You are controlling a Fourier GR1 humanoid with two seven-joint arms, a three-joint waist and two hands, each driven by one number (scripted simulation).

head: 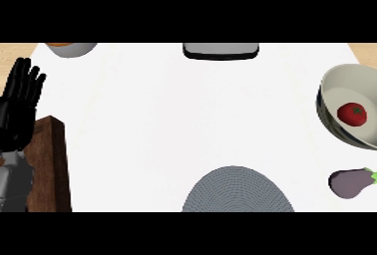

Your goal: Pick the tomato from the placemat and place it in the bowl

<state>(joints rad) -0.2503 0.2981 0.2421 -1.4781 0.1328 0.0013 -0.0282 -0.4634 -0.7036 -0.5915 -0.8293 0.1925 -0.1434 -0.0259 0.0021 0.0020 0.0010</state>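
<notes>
The red tomato lies inside the pale bowl at the right edge of the head view. The grey round placemat sits at the lower middle with nothing on it. My left hand stands at the far left edge, fingers straight and pointing up, holding nothing. The right hand does not show.
A purple eggplant lies at the lower right, below the bowl. A brown wooden block stands beside my left forearm. A dark tray-like object and a grey bowl sit along the far edge.
</notes>
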